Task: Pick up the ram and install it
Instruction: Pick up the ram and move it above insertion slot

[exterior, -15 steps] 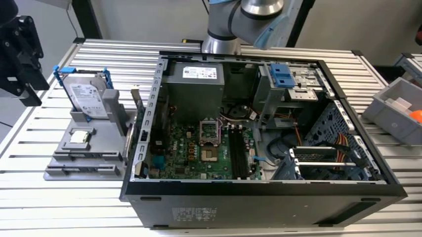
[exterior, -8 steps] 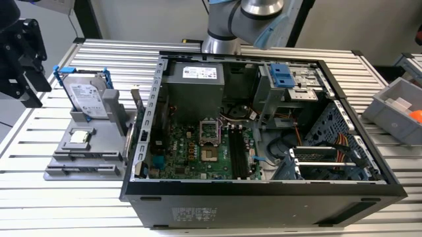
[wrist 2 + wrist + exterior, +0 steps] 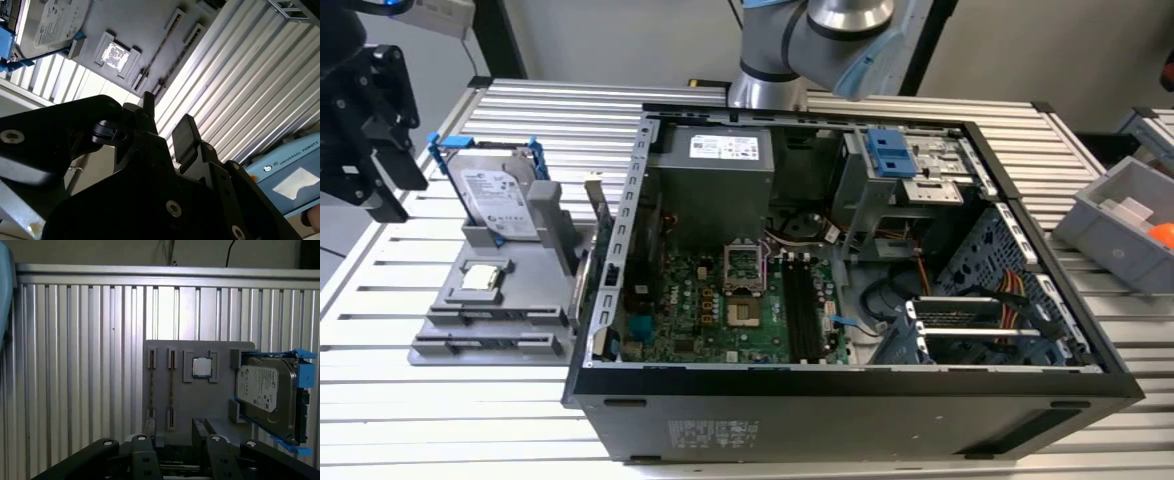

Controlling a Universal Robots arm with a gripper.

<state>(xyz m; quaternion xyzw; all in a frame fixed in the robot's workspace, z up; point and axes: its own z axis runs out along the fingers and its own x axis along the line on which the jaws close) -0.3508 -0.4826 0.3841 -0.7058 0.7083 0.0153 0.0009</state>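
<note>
Closest in the first wrist view, the matte black gripper [image 3: 174,432] has its two blocky fingers [image 3: 200,430] spread apart, with nothing between them. Beyond them lies a flat grey plastic holder [image 3: 210,400]. The ram [image 3: 171,385] stands on edge between the holder's slotted posts, seen as thin brownish strips. It is just beside the small square metallic CPU chip [image 3: 201,367]. A smooth silver hard drive [image 3: 262,390] in a blue frame stands at the holder's other side. The ribbed aluminium table [image 3: 75,365] runs under and beyond it all.
</note>
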